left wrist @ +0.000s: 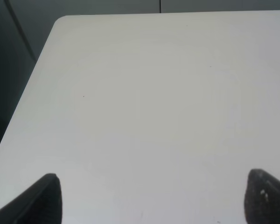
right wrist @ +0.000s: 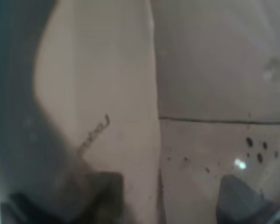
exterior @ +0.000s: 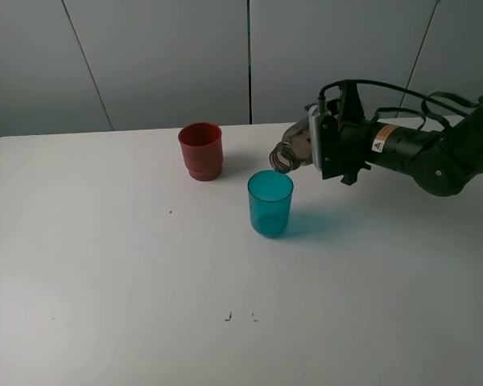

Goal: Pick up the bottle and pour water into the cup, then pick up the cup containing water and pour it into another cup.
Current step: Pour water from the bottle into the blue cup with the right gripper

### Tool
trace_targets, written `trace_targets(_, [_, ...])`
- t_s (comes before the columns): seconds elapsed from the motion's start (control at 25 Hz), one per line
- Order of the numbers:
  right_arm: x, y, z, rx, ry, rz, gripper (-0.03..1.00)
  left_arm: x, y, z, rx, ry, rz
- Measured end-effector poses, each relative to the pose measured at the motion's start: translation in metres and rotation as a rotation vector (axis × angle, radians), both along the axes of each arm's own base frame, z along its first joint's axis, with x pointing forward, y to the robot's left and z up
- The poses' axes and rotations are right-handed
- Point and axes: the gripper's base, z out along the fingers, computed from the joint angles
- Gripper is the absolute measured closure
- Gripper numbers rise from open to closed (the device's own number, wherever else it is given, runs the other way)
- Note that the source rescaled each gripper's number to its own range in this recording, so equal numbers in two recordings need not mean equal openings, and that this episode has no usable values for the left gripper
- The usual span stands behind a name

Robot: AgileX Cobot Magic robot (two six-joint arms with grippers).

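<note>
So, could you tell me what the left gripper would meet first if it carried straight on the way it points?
Most likely the bare table: the left gripper, jaws open, looks down onto it, with nothing else ahead in its wrist view. Depth is unclear.

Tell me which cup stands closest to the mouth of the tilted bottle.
The teal translucent cup: the mouth of the bottle hangs just over its rim. The red cup stands apart, farther back and to the left in the high view.
</note>
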Motion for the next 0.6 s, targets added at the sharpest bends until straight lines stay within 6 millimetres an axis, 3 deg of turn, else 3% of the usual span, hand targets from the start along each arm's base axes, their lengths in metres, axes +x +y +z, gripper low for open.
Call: trace_targets(0.6, [0.0013, 0.0022, 0.0016, -0.033, -0.035, -0.008, 0.95, 0.0000, 0.0000, 0.0000, 0.000, 0.000, 0.000])
